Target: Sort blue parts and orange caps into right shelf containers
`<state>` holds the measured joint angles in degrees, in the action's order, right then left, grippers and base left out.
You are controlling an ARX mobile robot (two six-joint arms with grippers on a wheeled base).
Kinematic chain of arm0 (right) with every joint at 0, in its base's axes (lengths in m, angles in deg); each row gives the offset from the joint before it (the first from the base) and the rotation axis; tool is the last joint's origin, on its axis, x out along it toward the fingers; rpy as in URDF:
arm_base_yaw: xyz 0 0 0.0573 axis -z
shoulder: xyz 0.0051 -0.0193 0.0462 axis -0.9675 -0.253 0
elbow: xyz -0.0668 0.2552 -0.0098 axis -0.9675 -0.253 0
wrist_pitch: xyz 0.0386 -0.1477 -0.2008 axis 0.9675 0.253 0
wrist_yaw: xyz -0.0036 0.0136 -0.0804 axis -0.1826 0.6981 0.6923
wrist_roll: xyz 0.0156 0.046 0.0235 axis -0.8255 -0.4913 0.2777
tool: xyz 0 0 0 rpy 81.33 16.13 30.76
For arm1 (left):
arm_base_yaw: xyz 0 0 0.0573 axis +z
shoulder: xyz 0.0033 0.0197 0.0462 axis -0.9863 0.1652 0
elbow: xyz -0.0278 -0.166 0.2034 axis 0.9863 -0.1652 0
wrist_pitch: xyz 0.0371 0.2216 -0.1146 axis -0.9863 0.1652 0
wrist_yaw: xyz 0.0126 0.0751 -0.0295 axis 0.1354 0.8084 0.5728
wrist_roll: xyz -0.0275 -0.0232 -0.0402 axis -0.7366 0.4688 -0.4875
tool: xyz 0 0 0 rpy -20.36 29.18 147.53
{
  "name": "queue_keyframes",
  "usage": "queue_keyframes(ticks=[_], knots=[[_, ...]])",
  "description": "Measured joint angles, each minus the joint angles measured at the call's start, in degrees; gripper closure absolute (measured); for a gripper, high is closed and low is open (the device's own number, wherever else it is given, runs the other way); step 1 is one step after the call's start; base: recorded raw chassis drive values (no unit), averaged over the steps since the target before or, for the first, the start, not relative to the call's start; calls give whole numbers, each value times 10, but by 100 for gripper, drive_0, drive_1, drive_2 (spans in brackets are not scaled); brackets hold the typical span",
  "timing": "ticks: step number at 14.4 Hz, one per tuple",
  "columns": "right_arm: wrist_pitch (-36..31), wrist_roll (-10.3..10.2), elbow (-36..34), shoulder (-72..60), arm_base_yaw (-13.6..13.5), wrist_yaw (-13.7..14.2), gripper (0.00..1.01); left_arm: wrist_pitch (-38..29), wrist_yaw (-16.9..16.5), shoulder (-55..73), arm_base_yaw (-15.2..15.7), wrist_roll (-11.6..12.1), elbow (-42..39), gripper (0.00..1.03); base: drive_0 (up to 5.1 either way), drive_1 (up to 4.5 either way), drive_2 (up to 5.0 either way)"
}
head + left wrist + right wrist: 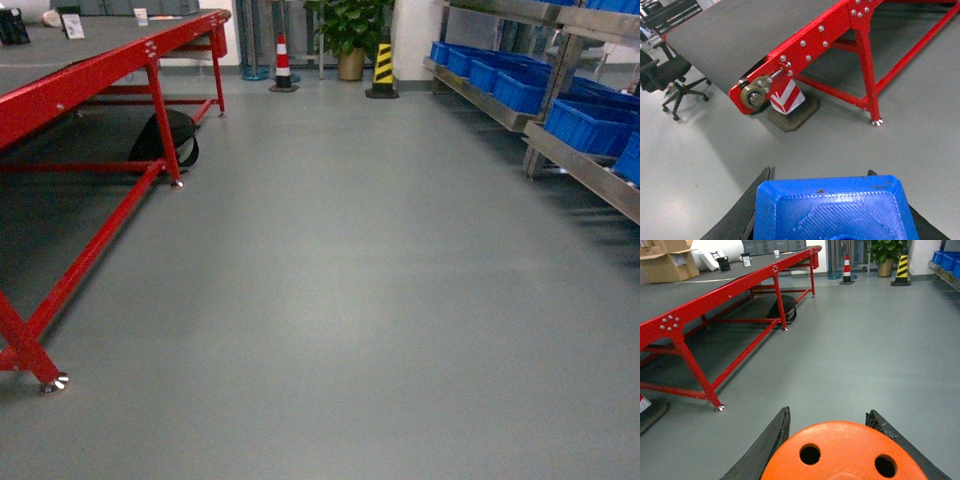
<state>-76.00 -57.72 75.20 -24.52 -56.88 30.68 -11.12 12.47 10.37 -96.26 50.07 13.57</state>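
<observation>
The right hand [832, 440] grips an orange cap [845, 452], its dark fingers [765, 445] at either side. Ahead to the left runs a red conveyor [740, 287]; far ahead stand two cones [847, 269] and a plant [885, 252].

The conveyor frame [110, 60] is bright red with a dark grey belt. The floor [350, 300] is flat grey. One cone [283, 60] is striped red and white, another [383, 65] yellow and black. The shelf crates [590, 125] are bright blue. The held part [832, 210] is blue; the cap [845, 452] is orange.
</observation>
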Motion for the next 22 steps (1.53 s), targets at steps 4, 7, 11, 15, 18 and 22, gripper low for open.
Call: queue_keyframes(ticks=[4, 7, 11, 15, 18, 22], knots=[[-1, 0, 0, 0, 0, 0, 60, 1, -1, 0, 0, 0, 0, 58, 8, 412, -397], [0, 0, 0, -1, 0, 0, 60, 0, 0, 0, 1, 0, 0, 58, -3, 402, -407], [0, 0, 0, 0, 0, 0, 60, 0, 0, 0, 0, 0, 0, 58, -5, 399, -410], [1, 0, 0, -1, 0, 0, 60, 2, -1, 1, 0, 0, 0, 58, 8, 412, -397], [0, 0, 0, 0, 0, 0, 60, 1, 0, 1, 0, 0, 0, 58, 2, 407, -402], [0, 0, 0, 0, 0, 0, 60, 1, 0, 0, 0, 0, 0, 58, -2, 403, -406]])
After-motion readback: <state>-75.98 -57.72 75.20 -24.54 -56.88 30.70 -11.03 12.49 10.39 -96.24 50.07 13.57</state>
